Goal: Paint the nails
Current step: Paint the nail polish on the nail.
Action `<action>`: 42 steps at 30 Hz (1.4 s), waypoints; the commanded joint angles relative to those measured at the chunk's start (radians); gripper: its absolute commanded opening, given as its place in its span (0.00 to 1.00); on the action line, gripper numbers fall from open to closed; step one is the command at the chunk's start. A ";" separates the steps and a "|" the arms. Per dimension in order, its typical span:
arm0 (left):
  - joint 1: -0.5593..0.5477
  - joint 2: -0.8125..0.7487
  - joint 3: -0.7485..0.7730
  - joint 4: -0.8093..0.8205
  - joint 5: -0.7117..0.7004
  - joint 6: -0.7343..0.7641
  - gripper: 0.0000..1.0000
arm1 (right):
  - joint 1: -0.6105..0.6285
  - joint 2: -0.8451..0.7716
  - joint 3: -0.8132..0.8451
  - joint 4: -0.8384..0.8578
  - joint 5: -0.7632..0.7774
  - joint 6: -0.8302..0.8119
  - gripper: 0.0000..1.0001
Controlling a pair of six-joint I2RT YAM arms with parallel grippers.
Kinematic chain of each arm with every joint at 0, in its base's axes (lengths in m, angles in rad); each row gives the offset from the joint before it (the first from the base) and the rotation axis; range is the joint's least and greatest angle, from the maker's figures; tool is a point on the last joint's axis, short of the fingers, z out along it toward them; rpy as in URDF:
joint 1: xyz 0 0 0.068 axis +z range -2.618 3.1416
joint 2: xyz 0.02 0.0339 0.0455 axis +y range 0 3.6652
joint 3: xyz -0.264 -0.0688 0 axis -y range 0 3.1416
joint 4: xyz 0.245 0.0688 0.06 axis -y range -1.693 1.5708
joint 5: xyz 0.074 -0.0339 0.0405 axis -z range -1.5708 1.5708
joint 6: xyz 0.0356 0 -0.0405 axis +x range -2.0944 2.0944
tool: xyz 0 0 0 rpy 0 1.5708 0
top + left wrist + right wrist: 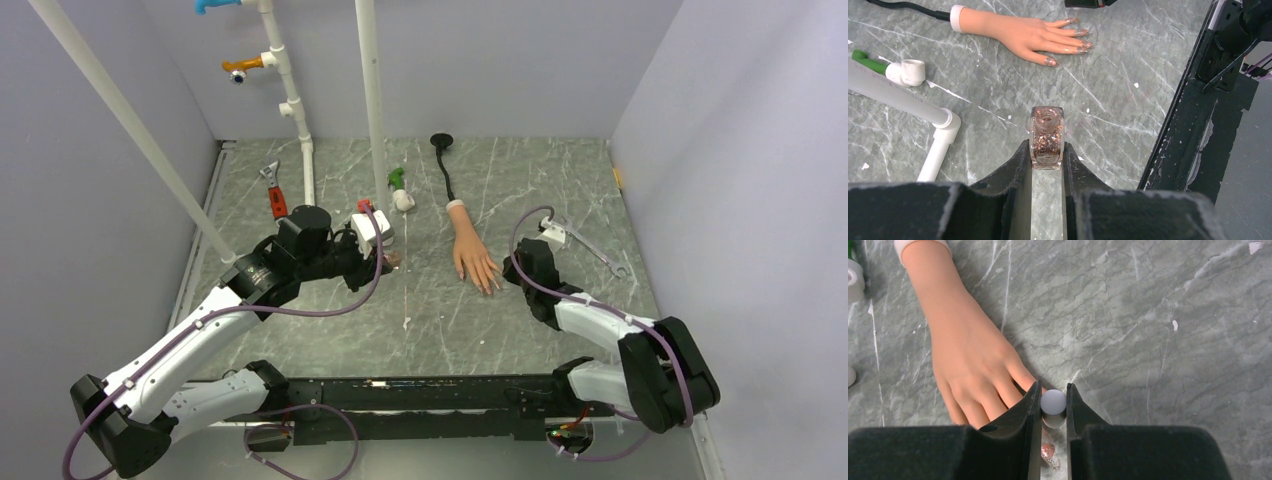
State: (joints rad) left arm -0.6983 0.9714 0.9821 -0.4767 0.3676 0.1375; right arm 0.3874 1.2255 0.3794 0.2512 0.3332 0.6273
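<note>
**Nail painting: both grippers loaded, right one over the fingertips**

Nearest first, from the wrist views. Note left gripper [1047,152] pinching a small clear polish bottle [1047,135] by its flat sides. Neck uncapped, coppery glitter inside. Contact of bottle base with the bench [1128,115]: none.

Note right gripper [1053,399] pressed shut on a round white cap [1053,402], directly above the fingertips of the mannequin hand [968,355]. See one glitter-coated nail just beneath the cap, between the gripper fingers. Brush itself hidden.

Next out, from the left wrist view. Find the hand lying palm down and flat on the bench. Count four nails [1050,61] in view at the fingertips, each with a glittery coat. Thumb nail also visible.

From the top view. Place the left gripper well apart from the hand, on its left, and the right gripper right at the fingertips. Follow the black stem [445,175] from the wrist away to a round foot near the back wall.

Farthest. Log a white pipe [372,100] standing upright, a green-handled tool [398,188] beside its base, and a red-handled wrench [274,192] further left.
</note>
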 commanded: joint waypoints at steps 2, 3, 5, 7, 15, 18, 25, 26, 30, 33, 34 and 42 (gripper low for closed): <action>-0.008 -0.025 0.044 0.030 -0.009 0.003 0.00 | -0.003 -0.073 -0.019 -0.015 0.007 -0.018 0.00; -0.009 -0.024 0.043 0.030 -0.010 0.004 0.00 | -0.004 -0.081 -0.023 -0.010 0.011 -0.020 0.00; -0.010 -0.019 0.045 0.029 -0.010 0.004 0.00 | -0.003 -0.082 -0.024 -0.004 0.015 -0.022 0.00; -0.014 -0.017 0.045 0.029 -0.007 0.004 0.00 | -0.003 -0.072 -0.014 -0.006 0.014 -0.025 0.00; -0.019 -0.019 0.043 0.032 -0.012 0.003 0.00 | -0.004 -0.027 0.023 0.014 0.015 -0.034 0.00; -0.021 -0.016 0.044 0.031 -0.010 0.004 0.00 | -0.002 0.001 0.052 0.017 0.015 -0.043 0.00; -0.022 -0.023 0.045 0.029 -0.023 0.005 0.00 | -0.003 0.043 0.105 0.024 0.013 -0.060 0.00; -0.022 -0.023 0.044 0.029 -0.025 0.005 0.00 | -0.003 0.047 0.107 0.024 0.010 -0.060 0.00; -0.021 -0.020 0.046 0.026 -0.022 0.008 0.00 | -0.002 0.054 0.106 0.031 0.006 -0.055 0.00; -0.023 -0.017 0.046 0.026 -0.022 0.007 0.00 | -0.003 0.054 0.094 0.033 0.005 -0.055 0.00; -0.023 -0.017 0.046 0.026 -0.022 0.007 0.00 | -0.002 0.053 0.090 0.033 0.006 -0.055 0.00; -0.023 -0.018 0.046 0.027 -0.019 0.006 0.00 | -0.004 0.071 0.061 0.042 0.010 -0.044 0.00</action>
State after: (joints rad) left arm -0.7151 0.9703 0.9821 -0.4767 0.3500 0.1379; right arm 0.3874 1.2819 0.4511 0.2546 0.3340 0.5831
